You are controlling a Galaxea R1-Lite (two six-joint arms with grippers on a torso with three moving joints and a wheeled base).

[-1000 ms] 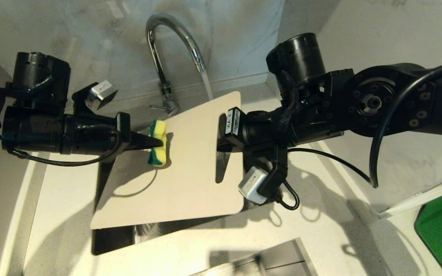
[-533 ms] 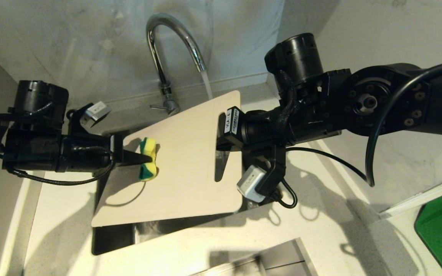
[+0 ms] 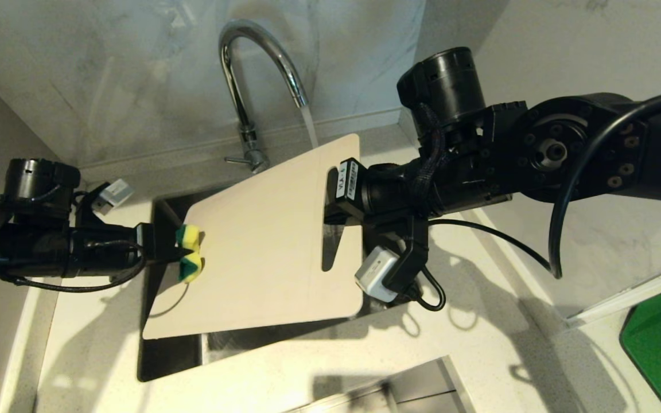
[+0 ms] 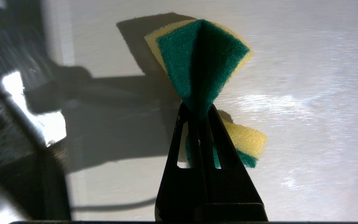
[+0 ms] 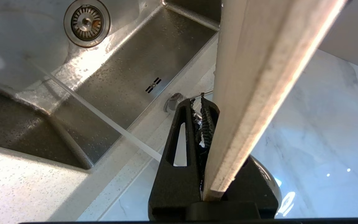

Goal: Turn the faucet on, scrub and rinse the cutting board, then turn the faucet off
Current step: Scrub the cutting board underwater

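Sink (image 5: 129, 81) basin wet, drain strainer (image 5: 86, 21) in its floor; water stream (image 3: 310, 125) from faucet (image 3: 250, 86) runs past the board's far edge. Cutting board (image 3: 261, 241) tilted over the sink, right end effector (image 3: 330, 215) clamped on its slot-handle end, board edge between the fingers (image 5: 179, 137). Left end effector (image 3: 177, 252) clenched on yellow-green sponge (image 3: 189, 252), pinched at the middle, pressed against the board's face near the edge opposite the right end effector.
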